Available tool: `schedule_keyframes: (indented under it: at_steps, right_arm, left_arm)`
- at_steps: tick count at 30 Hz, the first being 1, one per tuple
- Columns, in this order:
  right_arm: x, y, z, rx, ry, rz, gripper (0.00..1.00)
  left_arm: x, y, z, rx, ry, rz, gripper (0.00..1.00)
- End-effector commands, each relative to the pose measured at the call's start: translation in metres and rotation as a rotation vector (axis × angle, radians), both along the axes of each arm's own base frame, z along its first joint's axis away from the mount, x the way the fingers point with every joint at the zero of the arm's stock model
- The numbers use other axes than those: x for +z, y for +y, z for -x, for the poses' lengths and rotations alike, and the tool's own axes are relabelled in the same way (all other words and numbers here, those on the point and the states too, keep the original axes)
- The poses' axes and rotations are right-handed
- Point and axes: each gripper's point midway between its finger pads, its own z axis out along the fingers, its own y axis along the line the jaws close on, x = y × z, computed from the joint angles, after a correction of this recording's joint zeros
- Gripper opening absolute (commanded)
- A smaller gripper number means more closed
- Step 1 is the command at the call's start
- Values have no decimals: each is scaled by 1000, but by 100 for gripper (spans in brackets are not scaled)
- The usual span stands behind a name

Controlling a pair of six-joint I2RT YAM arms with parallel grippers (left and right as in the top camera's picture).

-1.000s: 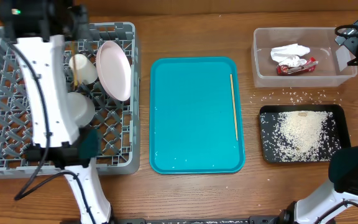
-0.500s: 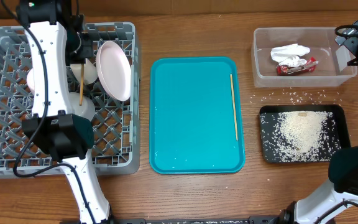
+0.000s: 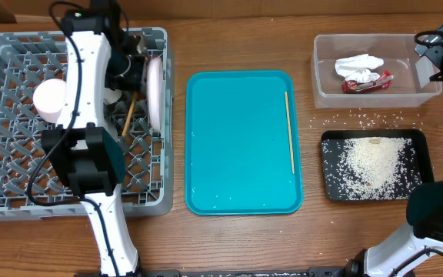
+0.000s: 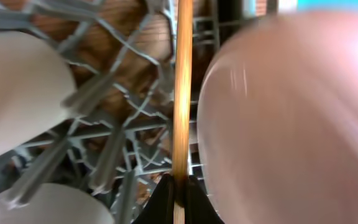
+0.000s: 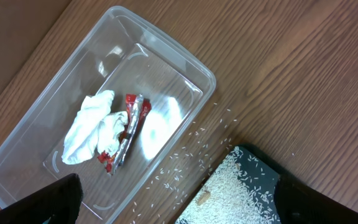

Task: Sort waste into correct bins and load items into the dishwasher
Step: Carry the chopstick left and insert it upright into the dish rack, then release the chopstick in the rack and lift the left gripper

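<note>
Under my left pincer: one chopstick [image 4: 181, 93], clamped between the two fingers at its near end, shaft pointing away from me into the grey dish rack [image 3: 10, 165].
Left pincer [image 4: 178, 198]: closed tight on that chopstick; over the rack's back right part in the overhead view.
Right of that pincer: pale pink plate [image 4: 284, 118], standing on edge, just beside the stick.
Left of that pincer: two pale rounded dishes, one higher [image 4: 11, 99], one at the bottom edge [image 4: 48, 208]; blurred, can't tell bowl from cup.
Right pincer [image 5: 173, 205]: fingers wide apart, holding nothing, hovering above the clear tub [image 5: 17, 168] and the black tray [image 5: 260, 165].
Step in hand: loading chopstick one into the rack, my read.
Next move calls for: lower the stick between the pegs without knocking the plate, let go, then reach to the teal tray [image 3: 237, 138] for the second chopstick [image 3: 289, 131], lying along its right side.
Count, chopsticks: two; one gripped, one on the teal tray.
Count, plate: one, in the rack.
Count, bowls/cup: overhead shows one white round piece [image 3: 51, 100] clearly; others hidden by my arm.
Count, bins: two.
Napkin [image 5: 92, 127]: one, in the clear tub.
Red wrapper [image 5: 128, 130]: one, touching the napkin.
Rice [image 3: 371, 165]: piled in the black tray; loose grains [image 3: 356, 118] on the counter [image 3: 360, 231] between tub and tray.
</note>
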Motion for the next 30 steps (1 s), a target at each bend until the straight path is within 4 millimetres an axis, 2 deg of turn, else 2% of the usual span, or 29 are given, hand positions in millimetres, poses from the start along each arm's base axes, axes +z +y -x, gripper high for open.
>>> schedule_keyframes:
  at_steps: [1,6,11,15,24,26,30]
  right_arm:
    - [4,0,0,-4,-13,5,100]
    - [4,0,0,-4,-13,5,100]
    - [4,0,0,-4,-13,5,100]
    - [4,0,0,-4,-13,5,100]
    - [4,0,0,-2,-12,5,100]
    - [4,0,0,-2,-12,5,100]
    - [4,0,0,-2,-12,5,100]
  left_arm:
    - [-8,-9,0,-13,10,28,4]
    - [-8,-16,-1,-23,5,2,4]
    - [-9,10,-1,74,12,-133,4]
    - [-9,15,-4,86,0,-141,4]
    - [-9,16,-9,90,-21,-140,20]
    - [-8,16,-10,90,-23,-141,30]
    - [-8,15,-10,94,-25,-136,35]
